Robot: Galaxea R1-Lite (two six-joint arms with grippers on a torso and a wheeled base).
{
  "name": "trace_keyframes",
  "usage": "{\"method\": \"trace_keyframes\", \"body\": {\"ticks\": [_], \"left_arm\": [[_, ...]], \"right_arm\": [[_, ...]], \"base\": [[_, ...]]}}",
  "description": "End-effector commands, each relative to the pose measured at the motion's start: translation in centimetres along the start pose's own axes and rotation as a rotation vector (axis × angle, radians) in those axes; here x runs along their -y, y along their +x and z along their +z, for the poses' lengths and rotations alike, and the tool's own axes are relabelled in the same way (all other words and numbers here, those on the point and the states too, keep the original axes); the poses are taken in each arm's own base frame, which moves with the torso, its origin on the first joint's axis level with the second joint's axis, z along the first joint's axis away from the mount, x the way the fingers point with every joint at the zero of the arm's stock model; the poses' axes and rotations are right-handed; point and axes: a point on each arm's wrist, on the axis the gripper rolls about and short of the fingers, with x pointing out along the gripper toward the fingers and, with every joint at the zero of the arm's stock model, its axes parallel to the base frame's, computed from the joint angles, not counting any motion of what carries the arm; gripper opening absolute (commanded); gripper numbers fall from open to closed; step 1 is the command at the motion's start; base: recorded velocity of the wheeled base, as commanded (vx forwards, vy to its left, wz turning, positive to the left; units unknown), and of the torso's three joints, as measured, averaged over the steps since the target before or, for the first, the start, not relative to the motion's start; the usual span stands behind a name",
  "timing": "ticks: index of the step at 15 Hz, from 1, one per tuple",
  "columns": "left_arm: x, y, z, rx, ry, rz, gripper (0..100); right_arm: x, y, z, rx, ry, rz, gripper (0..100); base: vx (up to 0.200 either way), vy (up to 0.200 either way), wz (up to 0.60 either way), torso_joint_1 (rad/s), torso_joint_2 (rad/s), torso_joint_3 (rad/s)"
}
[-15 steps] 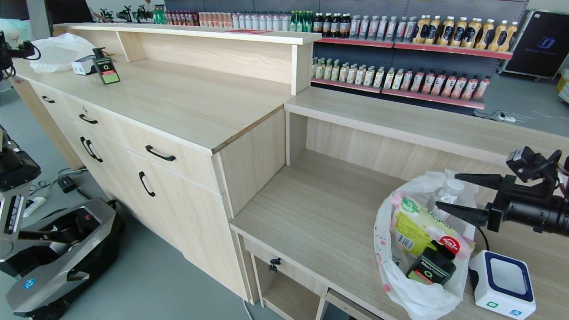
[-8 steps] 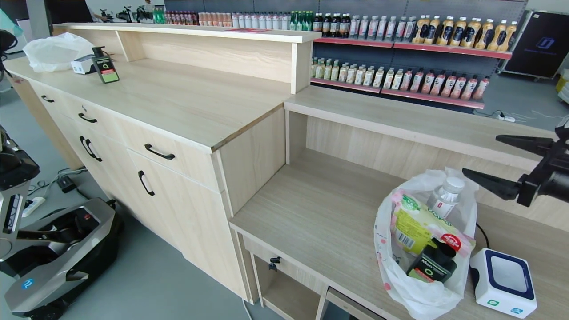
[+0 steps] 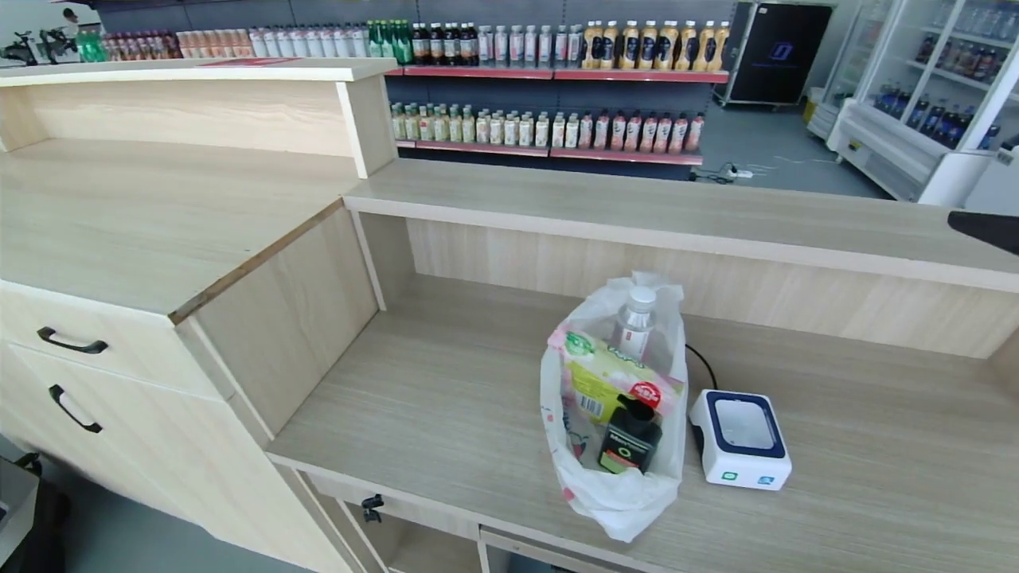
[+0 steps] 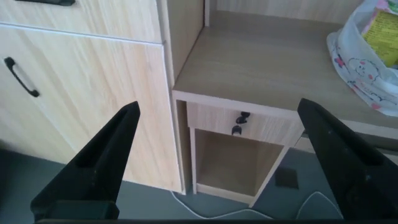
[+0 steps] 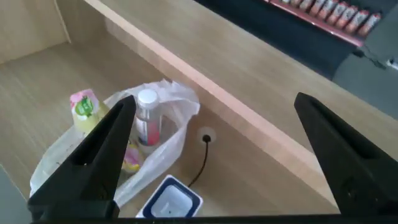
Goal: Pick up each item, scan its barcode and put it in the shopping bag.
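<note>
The filled white plastic shopping bag [image 3: 629,509] stands upright at lower centre of the head view. The empty right gripper [image 5: 214,102], fingers spread, hangs above and right of it, seemingly nearer than the equally spread left gripper [image 4: 219,107].

A shop: wooden checkout counter [image 3: 446,398], barcode scanner [image 3: 740,438], shelves of bottled drinks [image 3: 549,131] behind.

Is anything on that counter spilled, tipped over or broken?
Nothing stands out. The shopping bag sits upright on the lower counter, with a clear bottle, a green packet and a black bottle inside it. The white scanner lies flat beside it.
</note>
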Motion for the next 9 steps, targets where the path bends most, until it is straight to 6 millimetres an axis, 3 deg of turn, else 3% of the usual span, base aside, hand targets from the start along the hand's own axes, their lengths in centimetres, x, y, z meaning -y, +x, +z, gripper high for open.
{"method": "trace_keyframes", "body": {"ticks": [1, 7, 9], "left_arm": [[0.0, 0.0, 0.0, -0.001, 0.0, 0.0, 100], [0.0, 0.0, 0.0, -0.001, 0.0, 0.0, 100], [0.0, 0.0, 0.0, -0.001, 0.0, 0.0, 100]], "right_arm": [[-0.4, -3.0, 2.3, 0.001, -0.018, -0.14, 100], [-2.0, -4.6, -0.1, -0.161, 0.108, -0.289, 100], [-4.1, -5.7, -3.6, -0.199, 0.158, -0.278, 100]], "base": [[0.0, 0.0, -0.6, 0.002, 0.0, 0.007], [0.0, 0.0, -0.6, 0.002, 0.0, 0.003], [0.0, 0.0, 0.0, 0.0, 0.0, 0.0]]}}
